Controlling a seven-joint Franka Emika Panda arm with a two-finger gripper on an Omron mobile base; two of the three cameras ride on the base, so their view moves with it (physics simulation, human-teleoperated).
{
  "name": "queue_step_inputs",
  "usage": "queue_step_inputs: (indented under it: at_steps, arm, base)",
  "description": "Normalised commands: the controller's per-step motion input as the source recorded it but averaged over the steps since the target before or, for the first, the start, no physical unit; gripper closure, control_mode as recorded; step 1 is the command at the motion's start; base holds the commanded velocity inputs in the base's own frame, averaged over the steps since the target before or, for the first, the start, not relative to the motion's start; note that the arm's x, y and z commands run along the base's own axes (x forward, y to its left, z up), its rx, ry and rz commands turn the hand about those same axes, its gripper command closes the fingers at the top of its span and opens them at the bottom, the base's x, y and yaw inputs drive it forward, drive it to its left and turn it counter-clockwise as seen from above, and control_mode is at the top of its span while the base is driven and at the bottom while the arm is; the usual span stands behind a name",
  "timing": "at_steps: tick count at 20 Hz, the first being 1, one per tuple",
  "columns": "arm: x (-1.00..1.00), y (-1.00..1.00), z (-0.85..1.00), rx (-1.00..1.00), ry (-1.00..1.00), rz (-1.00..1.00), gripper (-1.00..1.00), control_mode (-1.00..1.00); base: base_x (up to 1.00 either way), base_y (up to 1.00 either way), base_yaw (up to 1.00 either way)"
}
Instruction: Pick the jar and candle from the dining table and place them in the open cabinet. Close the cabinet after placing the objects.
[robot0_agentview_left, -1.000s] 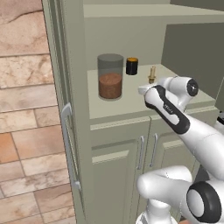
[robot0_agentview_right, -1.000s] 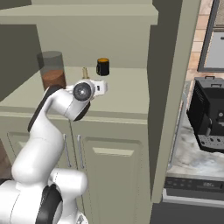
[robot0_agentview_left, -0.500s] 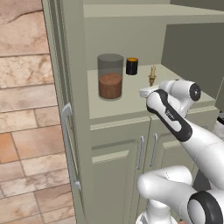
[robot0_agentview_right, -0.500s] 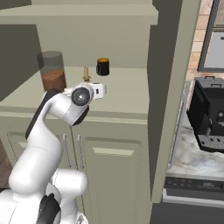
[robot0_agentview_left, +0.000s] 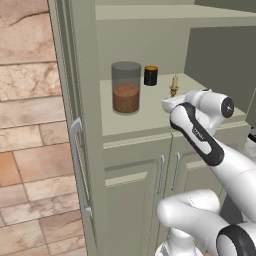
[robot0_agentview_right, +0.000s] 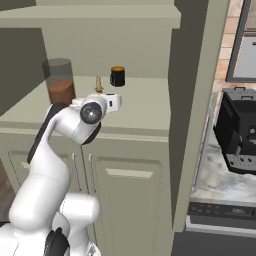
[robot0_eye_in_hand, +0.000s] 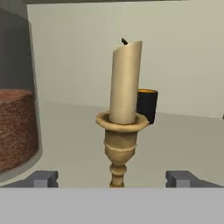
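Note:
The jar (robot0_agentview_left: 125, 87) (robot0_agentview_right: 60, 82) stands upright on the inner shelf (robot0_agentview_left: 145, 125) of the open cabinet, with brown powder filling its lower half. To its right stands the small gold candle (robot0_agentview_left: 174, 86) (robot0_agentview_right: 98, 84), upright on the same shelf. My gripper (robot0_agentview_left: 169, 102) (robot0_eye_in_hand: 111, 178) hovers just in front of the candle (robot0_eye_in_hand: 124, 113), open. Its fingertips (robot0_eye_in_hand: 43, 178) stand well apart on either side of the stem and do not touch it. The jar (robot0_eye_in_hand: 15, 127) is at the left edge of the hand view. The dining table is out of view.
A short black cylinder with an orange top (robot0_agentview_left: 150, 75) (robot0_agentview_right: 117, 76) (robot0_eye_in_hand: 146, 105) sits behind the candle. The cabinet's open doors (robot0_agentview_left: 80, 125) (robot0_agentview_right: 195, 110) flank the shelf. A black coffee machine (robot0_agentview_right: 240, 130) stands on a marbled counter to the right.
The jaws have gone from shut on the candle to wide open, letting it go. The candle stays upright on the shelf, and the hand has drawn back slightly.

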Motion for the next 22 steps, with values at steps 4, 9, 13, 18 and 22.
queue_step_inputs:
  at_steps: [4, 9, 13, 18, 22]
  arm:
    - [-0.43, -0.03, 0.36, 0.0, 0.01, -0.09, -1.0, -1.0]
    - [-0.58, -0.23, 0.33, 0.0, 0.1, -0.23, -1.0, -1.0]
    - [-0.68, -0.28, 0.3, 0.0, 0.14, -0.3, -1.0, -1.0]
    - [-0.77, -0.1, 0.42, 0.0, 0.04, -0.23, -1.0, -1.0]
    - [-0.87, 0.0, 0.4, 0.0, 0.0, -0.13, -1.0, -1.0]
  base:
    - [0.0, 0.0, 0.0]
    - [0.0, 0.0, 0.0]
    - [0.0, 0.0, 0.0]
    - [0.0, 0.0, 0.0]
    - [0.0, 0.0, 0.0]
